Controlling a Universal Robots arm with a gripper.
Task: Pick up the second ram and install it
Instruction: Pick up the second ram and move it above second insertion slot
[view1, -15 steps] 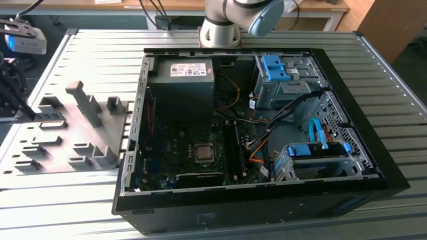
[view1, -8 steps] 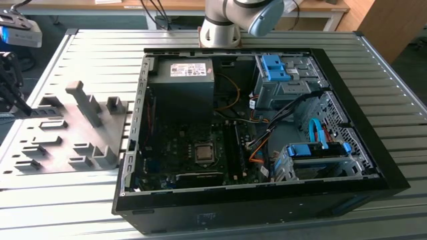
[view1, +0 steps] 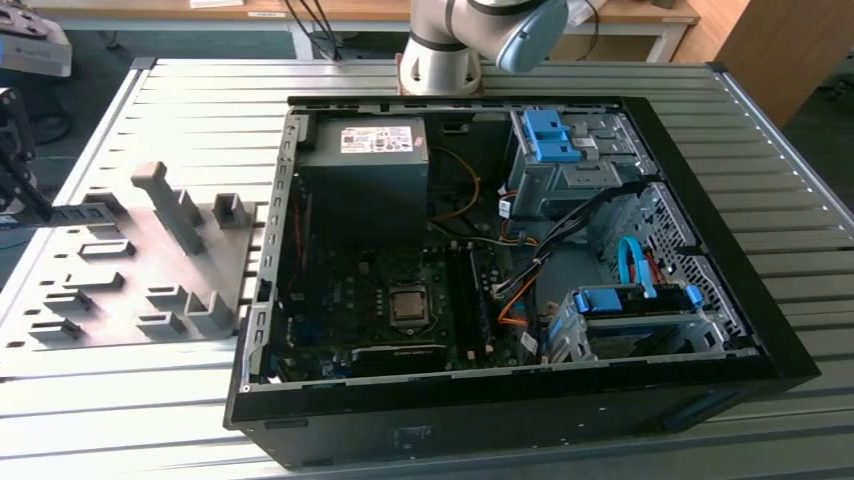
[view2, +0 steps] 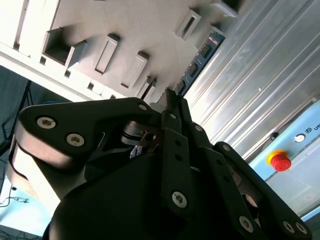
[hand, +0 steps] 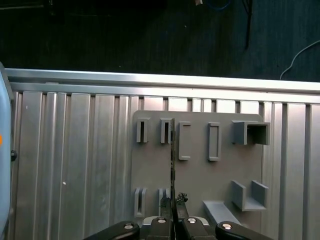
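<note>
The second ram (view2: 199, 59) is a thin blue-green stick with black chips. It juts out from between my gripper's fingertips (view2: 169, 96). In the first wrist view the ram (hand: 172, 165) shows edge-on as a dark line over the grey holder plate (hand: 200, 175), beside two pairs of small slotted holders. My gripper (hand: 173, 200) is shut on its near end. I cannot tell whether the stick is clear of the holders. In the exterior view my gripper (view1: 24, 185) is at the left edge, over the holder plate (view1: 120, 290).
An open black computer case (view1: 747, 330) lies on the ribbed metal table (view1: 120, 420). Inside it are the motherboard's CPU socket (view1: 407, 306), long black memory slots (view1: 467, 292), cables and blue drive brackets (view1: 550, 135). A tall grey bracket (view1: 170, 205) stands on the plate. A red stop button (view2: 280, 161) is close by.
</note>
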